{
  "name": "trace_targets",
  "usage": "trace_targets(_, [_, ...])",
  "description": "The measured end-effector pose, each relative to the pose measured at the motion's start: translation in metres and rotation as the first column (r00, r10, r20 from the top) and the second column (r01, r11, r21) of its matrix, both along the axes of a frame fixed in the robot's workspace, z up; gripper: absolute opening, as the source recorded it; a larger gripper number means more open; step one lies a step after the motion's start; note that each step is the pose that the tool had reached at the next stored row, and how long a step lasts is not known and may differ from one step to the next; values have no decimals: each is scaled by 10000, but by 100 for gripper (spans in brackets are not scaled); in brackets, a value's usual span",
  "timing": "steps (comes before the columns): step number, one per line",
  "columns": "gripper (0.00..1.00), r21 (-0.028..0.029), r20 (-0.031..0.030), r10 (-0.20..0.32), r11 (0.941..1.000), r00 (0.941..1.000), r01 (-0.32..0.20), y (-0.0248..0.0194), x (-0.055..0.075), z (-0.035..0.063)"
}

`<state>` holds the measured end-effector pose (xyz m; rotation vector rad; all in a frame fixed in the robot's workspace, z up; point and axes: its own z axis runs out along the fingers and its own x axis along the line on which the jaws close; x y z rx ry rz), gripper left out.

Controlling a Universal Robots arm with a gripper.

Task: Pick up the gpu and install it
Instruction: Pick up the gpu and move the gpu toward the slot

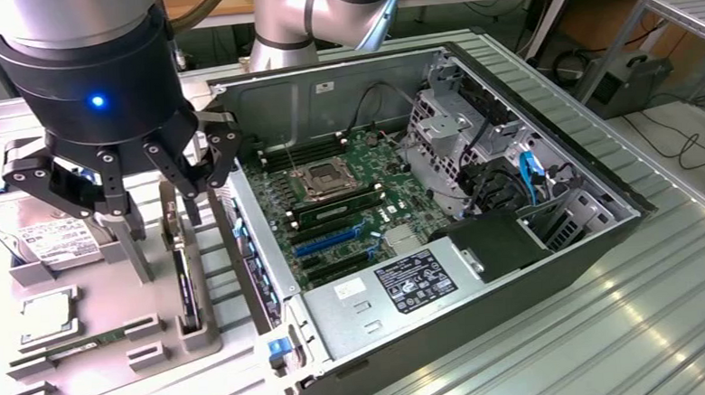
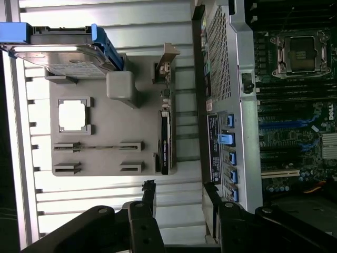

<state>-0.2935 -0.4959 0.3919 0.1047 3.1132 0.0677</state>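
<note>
The gripper (image 1: 154,203) hangs with its fingers spread wide and nothing between them, above the grey parts tray (image 1: 107,296) on the exterior view's left. It is over the tray's near right part, by the gpu's near end.

The gpu (image 1: 186,288) stands on its long edge in a slot along the tray's right side, its silver end bracket (image 2: 166,63) at one end. The card sits just beside the open computer case (image 1: 278,283), whose side wall rises right next to it. On the same tray lie a hard drive (image 1: 40,236), a processor (image 1: 47,313) and a memory stick (image 1: 89,343), all apart from the card. Inside the case the motherboard (image 1: 342,216) shows its blue expansion slots (image 1: 325,240) unoccupied, so the card is not yet picked up or installed.

The gap is the worry here. With the fingers this wide (and the case wall so close), I judge that a descent could land one finger on the case wall instead of either side of the card. A grip taken off-centre, or only on the black cooler, would probably let the thin card tilt in the slot or twist in the grasp. A tilted card could then catch its bracket on the case's rear wall.
</note>
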Motion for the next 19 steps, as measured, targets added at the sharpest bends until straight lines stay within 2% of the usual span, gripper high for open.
trace_targets(19, [48, 1, 1, 0, 10000, 10000, 0, 0, -46, -5])
